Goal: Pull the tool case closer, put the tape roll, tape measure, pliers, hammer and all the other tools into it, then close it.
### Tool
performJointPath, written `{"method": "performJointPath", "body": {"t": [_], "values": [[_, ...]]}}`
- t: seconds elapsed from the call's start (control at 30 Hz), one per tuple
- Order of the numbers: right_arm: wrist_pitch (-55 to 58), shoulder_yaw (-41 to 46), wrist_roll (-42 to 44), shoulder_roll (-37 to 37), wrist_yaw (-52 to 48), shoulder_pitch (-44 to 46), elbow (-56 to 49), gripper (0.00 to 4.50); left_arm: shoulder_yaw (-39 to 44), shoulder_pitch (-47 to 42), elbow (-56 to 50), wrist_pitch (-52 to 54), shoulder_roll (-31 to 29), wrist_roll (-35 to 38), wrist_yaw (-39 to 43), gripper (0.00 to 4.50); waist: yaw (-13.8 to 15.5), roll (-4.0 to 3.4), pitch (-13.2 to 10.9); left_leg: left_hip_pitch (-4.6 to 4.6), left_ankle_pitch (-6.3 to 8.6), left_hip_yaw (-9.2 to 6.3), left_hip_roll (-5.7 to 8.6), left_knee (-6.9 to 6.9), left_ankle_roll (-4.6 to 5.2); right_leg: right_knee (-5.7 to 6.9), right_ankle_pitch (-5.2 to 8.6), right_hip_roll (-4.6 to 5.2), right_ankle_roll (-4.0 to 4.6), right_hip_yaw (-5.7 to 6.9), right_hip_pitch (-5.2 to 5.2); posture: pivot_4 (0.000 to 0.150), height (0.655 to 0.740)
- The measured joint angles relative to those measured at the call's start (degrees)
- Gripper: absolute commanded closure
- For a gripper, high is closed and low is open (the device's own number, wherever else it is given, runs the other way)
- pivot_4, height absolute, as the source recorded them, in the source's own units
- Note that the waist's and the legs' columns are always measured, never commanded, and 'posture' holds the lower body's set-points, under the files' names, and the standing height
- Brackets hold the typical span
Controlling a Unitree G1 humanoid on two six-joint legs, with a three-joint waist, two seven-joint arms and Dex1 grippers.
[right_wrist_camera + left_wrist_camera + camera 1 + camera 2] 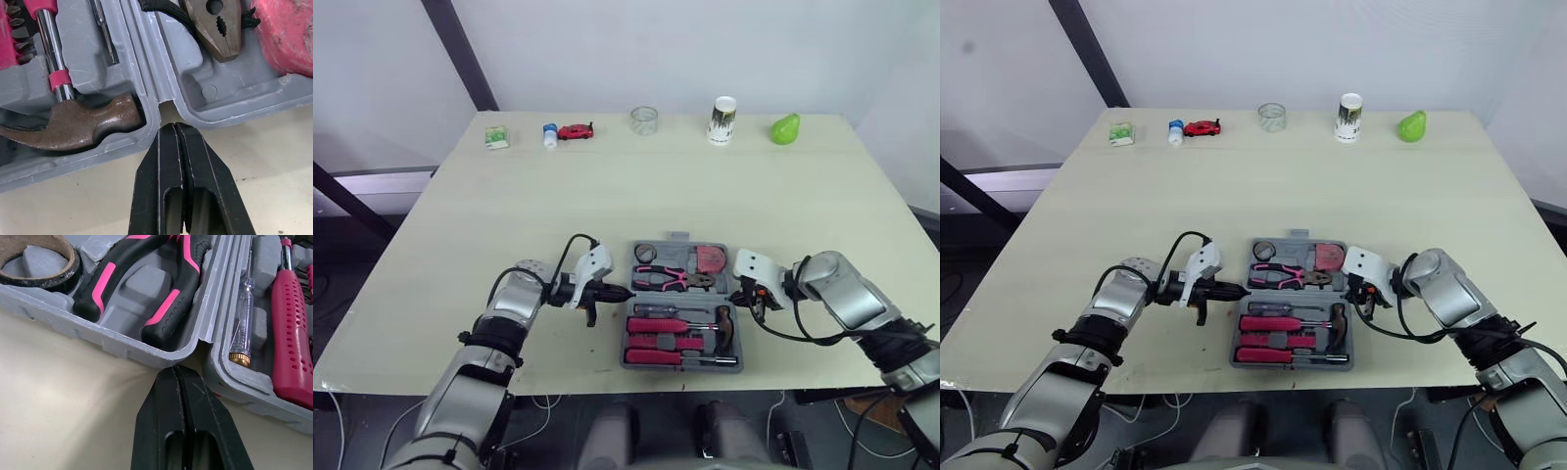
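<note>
Grey tool case [679, 238] lies open at the near edge of the table [607, 196], with the hammer [725, 328] in its near half and the pliers [671, 279], tape roll [645, 253] and tape measure [710, 258] in the far half. Left gripper [177, 369] and right gripper [174, 126], fingers pressed together and empty, point into the hinge notches, one on either side.

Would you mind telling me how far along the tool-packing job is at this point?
Done: the tool case lies close, open, holding the tape roll, pliers, tape measure and hammer. In hand: the left gripper and right gripper, both shut, point at its hinge notches. Left: closing it.
</note>
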State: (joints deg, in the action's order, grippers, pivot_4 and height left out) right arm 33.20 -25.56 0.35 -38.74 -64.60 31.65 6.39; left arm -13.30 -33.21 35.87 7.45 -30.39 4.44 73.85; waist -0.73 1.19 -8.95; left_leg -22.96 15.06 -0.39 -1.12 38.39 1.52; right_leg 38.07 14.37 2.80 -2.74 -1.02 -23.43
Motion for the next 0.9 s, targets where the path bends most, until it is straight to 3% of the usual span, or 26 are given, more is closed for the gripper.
{"method": "performJointPath", "body": {"t": [0.47, 0.9], "values": [[-2.2, 0.0, -2.4, 1.1, -1.3, 0.3, 1.6, 4.49, 0.3, 4.3, -8.3, 4.6, -0.3, 0.0, 0.0, 4.5, 0.0, 0.0, 0.0, 0.0, 0.0, -0.02, -0.01, 0.0, 0.0, 0.0, 0.0, 0.01, 0.0, -0.01, -0.01, 0.15, 0.74], [-2.1, 0.2, -2.7, 1.9, -1.3, 0.2, 1.6, 4.49, 0.4, 5.0, -9.9, 6.0, -0.8, 0.0, -0.4, 4.5, -0.1, 0.0, 0.0, 0.0, 0.0, -0.02, -0.01, -0.01, 0.0, 0.0, 0.0, 0.0, 0.0, -0.02, -0.02, 0.15, 0.74]]}}
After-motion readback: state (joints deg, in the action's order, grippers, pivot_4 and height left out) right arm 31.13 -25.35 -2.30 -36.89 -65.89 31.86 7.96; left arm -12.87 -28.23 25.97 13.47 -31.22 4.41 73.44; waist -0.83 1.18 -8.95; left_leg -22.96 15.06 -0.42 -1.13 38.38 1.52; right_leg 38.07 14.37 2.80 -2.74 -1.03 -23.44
